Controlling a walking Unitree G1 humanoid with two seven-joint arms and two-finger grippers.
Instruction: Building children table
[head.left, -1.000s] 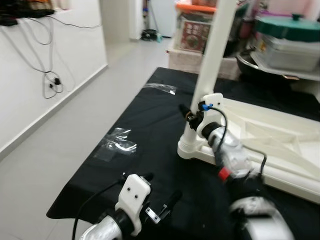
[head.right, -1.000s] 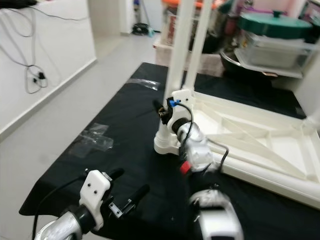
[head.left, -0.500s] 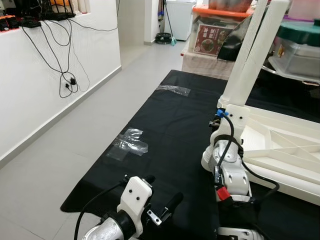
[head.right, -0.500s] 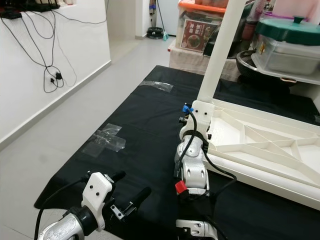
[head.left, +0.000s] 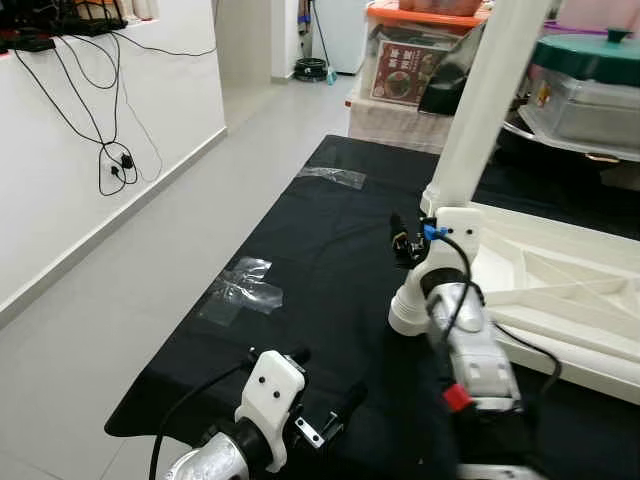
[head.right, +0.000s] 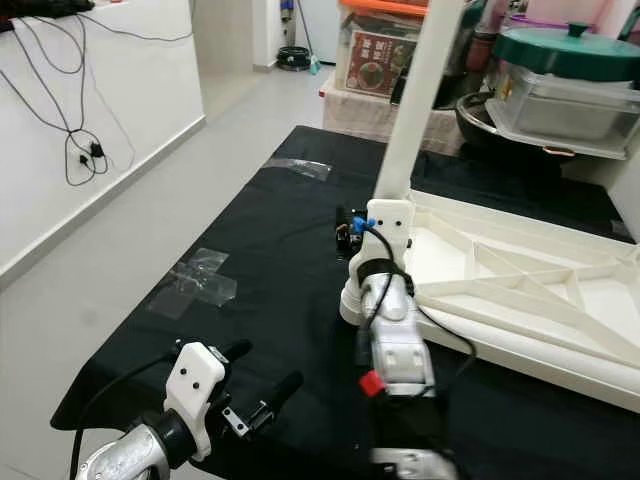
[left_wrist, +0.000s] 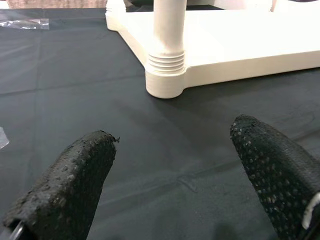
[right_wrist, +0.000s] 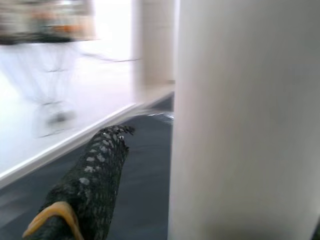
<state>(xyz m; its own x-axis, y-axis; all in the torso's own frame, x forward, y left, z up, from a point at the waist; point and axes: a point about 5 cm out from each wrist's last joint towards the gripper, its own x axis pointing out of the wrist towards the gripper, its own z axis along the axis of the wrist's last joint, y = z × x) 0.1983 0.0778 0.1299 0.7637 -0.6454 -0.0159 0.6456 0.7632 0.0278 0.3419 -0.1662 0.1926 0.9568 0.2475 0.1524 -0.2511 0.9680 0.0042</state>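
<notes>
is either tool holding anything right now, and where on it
The right tool is around the white table leg, low down near its base. Whether it is clamped cannot be told. The left tool is open and holds nothing.

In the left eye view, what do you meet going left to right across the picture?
Hanging cables on the wall → clear tape on the black cloth → left gripper → white table leg → green-lidded pot.

One upturned white table top (head.right: 520, 290) with upright white legs (head.left: 478, 120), one black cloth (head.left: 310, 260), two clear tape patches (head.left: 243, 287), two grippers (head.left: 322, 392).
</notes>
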